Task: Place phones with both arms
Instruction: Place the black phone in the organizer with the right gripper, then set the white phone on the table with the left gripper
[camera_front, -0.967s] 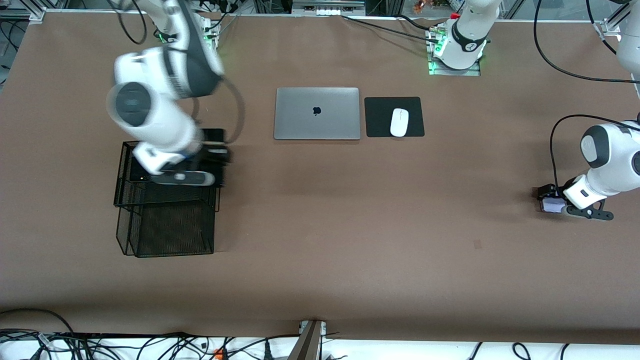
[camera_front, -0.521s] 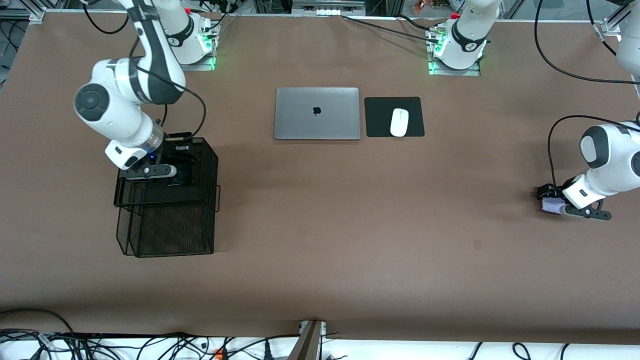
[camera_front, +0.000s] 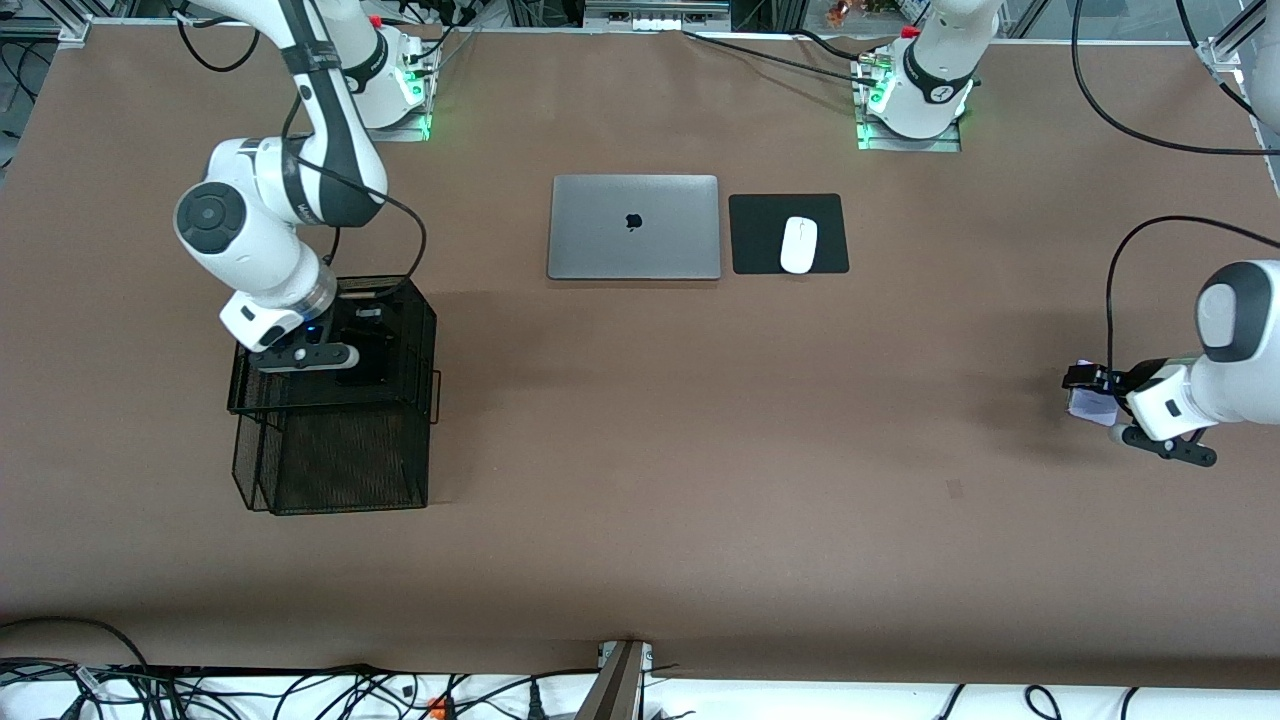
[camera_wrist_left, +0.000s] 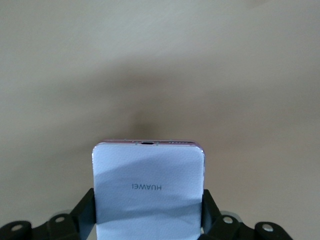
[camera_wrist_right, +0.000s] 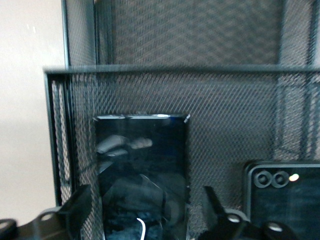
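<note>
Brown tabletop stretches wide, and I take the black mesh tray rack at the right arm's end as my landmark. Going by the scene, two phones are already delivered and the third is only starting its trip.

Nearest the front camera is the rack's lower tier, which looks empty. Over the upper tier hangs my right gripper, jaws spread with nothing between them; the long slim black phone lies flat on the mesh beneath it, and the black flip phone with its two lenses lies just beside that. This arm elbows up from its base and bends steeply down at the wrist.

Well apart from the rack, at the left arm's end, my left gripper is clamped across the pale lilac flip phone, held over bare table, forearm nearly level. Next I must carry it across to the rack, with the right arm cleared first.

Farther from the camera than the rack sit a silver laptop and a white mouse.
</note>
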